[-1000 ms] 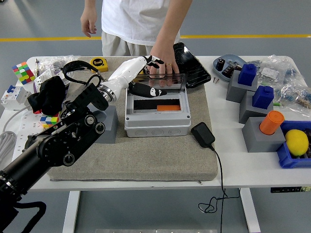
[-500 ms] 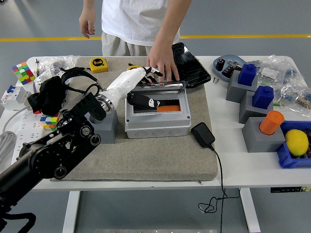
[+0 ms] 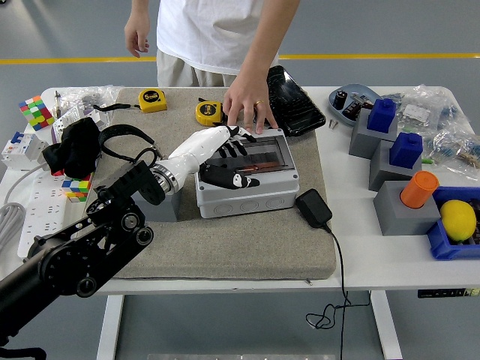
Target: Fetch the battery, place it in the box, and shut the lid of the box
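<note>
Lid's basically down now; the left hand [image 3: 225, 154] lies flat on the clear lid [image 3: 251, 154] of the box [image 3: 244, 180], fingers spread and relaxed, gripping nothing, just pressing. A person's hand [image 3: 246, 105] rests on the far edge of the box near the hinge, looks like it's steadying it. Battery: I can't really make it out through the lid, so I'd guess it's already inside, but that's a guess; only a faint reddish streak shows under the plastic.

To finish this well I'd push straight down near the front edge, away from the hinge, so the latch side seats; keep the palm flat so the box doesn't skid on the mat [image 3: 225, 240]; watch the thumb lying along the lid's front rim so it doesn't get caught. Right arm isn't visible at all.
</note>
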